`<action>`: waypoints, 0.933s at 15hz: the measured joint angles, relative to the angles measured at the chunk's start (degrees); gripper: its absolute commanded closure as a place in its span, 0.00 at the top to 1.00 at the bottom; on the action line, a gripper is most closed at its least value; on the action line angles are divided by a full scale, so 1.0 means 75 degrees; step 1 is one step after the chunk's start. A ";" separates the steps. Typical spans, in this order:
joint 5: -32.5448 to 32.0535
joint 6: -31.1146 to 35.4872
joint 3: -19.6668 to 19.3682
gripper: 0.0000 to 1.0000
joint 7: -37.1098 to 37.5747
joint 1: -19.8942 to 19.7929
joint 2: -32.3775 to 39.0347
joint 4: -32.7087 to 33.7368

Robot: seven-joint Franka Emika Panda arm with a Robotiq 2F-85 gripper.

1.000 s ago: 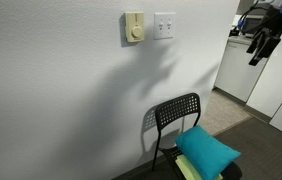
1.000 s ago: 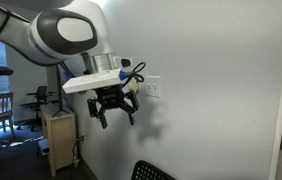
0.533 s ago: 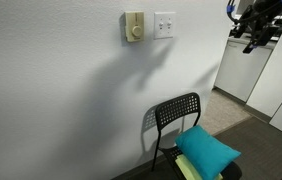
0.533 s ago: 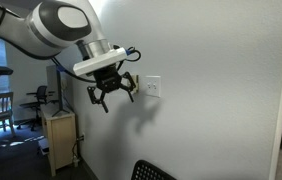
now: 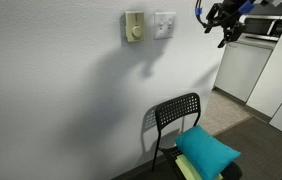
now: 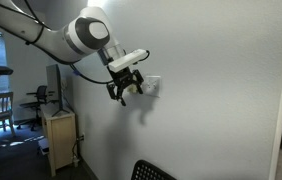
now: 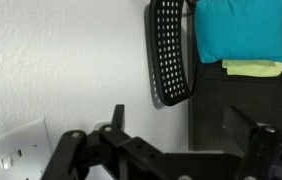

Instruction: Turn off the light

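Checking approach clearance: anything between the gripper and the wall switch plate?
Nothing visible. Only bare wall and open air separate the gripper from the switch plate; the dial unit sits on the plate's far side.

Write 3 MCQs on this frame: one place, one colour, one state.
1. Where is the switch relative to the dial unit?
A. beside it, level
B. under it
C. above it

2. What colour is the cushion on the chair?
A. red
B. teal
C. white

3. What state is the gripper in?
A. shut on the switch
B. holding the cushion
C. open, off the switch

Key:
1 A: the two sit side by side in an exterior view.
2 B: it shows teal in that view and in the wrist view.
3 C: its fingers are spread, and a gap shows between it and the switch.
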 measured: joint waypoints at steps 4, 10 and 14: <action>0.0021 0.0207 0.0140 1.00 -0.1085 -0.0003 0.0723 0.0891; 0.0092 0.0211 0.0336 1.00 -0.1737 -0.0021 0.1261 0.1774; 0.0023 0.0187 0.0342 1.00 -0.1677 -0.0060 0.1320 0.1841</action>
